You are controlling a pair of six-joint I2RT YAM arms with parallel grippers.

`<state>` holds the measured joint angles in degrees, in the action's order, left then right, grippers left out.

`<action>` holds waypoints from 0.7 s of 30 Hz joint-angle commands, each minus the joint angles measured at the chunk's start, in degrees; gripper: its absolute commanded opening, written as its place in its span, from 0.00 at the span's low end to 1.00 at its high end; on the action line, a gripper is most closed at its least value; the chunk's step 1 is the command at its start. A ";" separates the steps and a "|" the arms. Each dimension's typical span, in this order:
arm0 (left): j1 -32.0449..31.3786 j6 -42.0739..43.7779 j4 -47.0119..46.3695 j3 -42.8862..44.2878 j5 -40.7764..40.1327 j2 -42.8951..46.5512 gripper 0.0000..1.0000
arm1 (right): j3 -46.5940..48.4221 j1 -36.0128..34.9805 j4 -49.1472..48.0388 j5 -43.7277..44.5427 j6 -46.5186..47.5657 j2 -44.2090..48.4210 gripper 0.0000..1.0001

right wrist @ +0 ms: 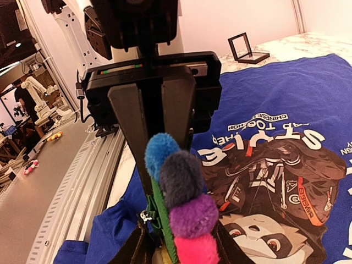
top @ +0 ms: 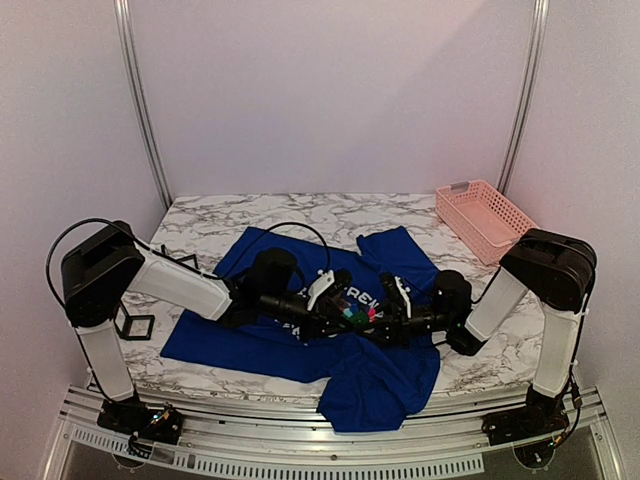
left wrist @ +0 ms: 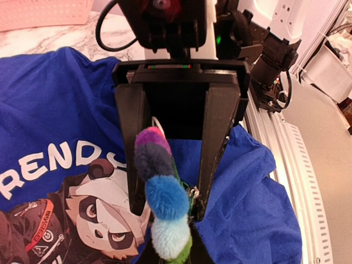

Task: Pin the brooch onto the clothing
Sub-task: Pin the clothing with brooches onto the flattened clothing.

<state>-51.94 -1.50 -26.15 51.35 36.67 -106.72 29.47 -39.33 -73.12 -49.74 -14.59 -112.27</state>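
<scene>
The brooch (top: 352, 315), a flower of fuzzy coloured petals on green backing, stands edge-on over the chest print of the clothing (top: 250, 340), a royal-blue T-shirt spread on the table. My left gripper (top: 340, 318) comes in from the left and is shut on the brooch's lower part (left wrist: 170, 236). From the right, my right gripper (top: 368, 318) straddles the brooch (right wrist: 187, 203). One of its fingers (left wrist: 212, 159) presses the metal pin clasp (left wrist: 193, 191), and the other lies against the petals. Whether the pin passes through the cloth is hidden.
A pink lattice basket (top: 485, 215) stands at the back right. A small black open-frame cube holder (top: 133, 325) sits at the left beside the left arm. One of the shirt's sleeves (top: 380, 400) hangs over the front edge onto the aluminium rail (top: 250, 445).
</scene>
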 commanded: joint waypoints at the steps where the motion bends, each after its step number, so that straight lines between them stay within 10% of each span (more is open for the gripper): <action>1: -0.97 1.13 -0.34 -1.07 0.73 2.27 0.00 | -1.16 0.92 -0.29 2.69 -0.45 0.24 0.36; 21: -1.27 1.41 -0.26 -1.04 1.65 2.04 0.00 | 2.70 1.08 6.10 1.67 -0.82 0.12 0.33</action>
<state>-51.96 -0.89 -26.11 50.81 35.53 -106.50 31.62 -39.22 -68.53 -50.35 -14.79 -112.27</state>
